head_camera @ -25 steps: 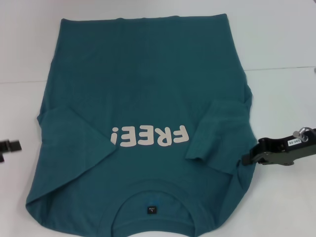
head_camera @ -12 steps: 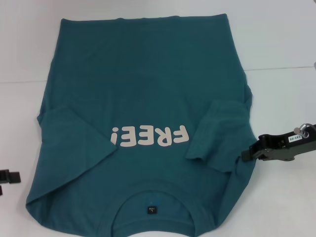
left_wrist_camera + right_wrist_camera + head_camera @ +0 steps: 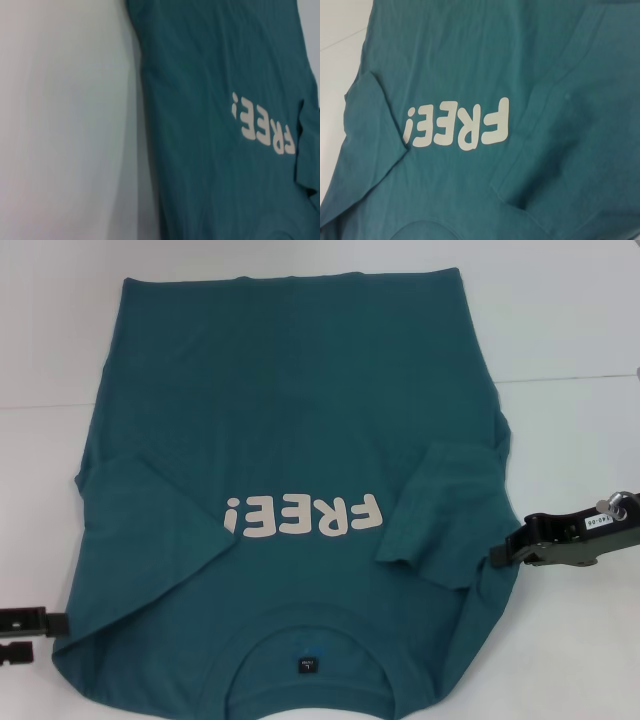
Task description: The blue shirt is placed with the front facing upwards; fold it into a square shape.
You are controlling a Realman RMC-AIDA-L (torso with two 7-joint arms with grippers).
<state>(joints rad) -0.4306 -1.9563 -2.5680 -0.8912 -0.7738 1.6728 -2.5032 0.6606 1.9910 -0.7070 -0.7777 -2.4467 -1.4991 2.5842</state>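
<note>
The blue shirt (image 3: 290, 420) lies flat on the white table with its front up. Its whitish "FREE!" print (image 3: 305, 517) reads upside down in the head view, and the collar with a small black neck label (image 3: 307, 664) is at the near edge. Both short sleeves are folded inward over the body. My left gripper (image 3: 48, 636) is at the shirt's near left edge, open, its upper finger touching the cloth. My right gripper (image 3: 497, 558) meets the right edge beside the folded sleeve (image 3: 450, 520). The wrist views show the shirt (image 3: 210, 100) (image 3: 470, 60), its print and bare table.
The white table (image 3: 570, 330) surrounds the shirt, with bare strips on its left and right. A faint seam line (image 3: 570, 377) crosses the tabletop behind the right arm. The shirt's hem reaches close to the far edge of the view.
My left gripper has moved nearer and inward, from off the shirt's left side to touching its near left edge. The right gripper has stayed in place. The shirt has not moved.
</note>
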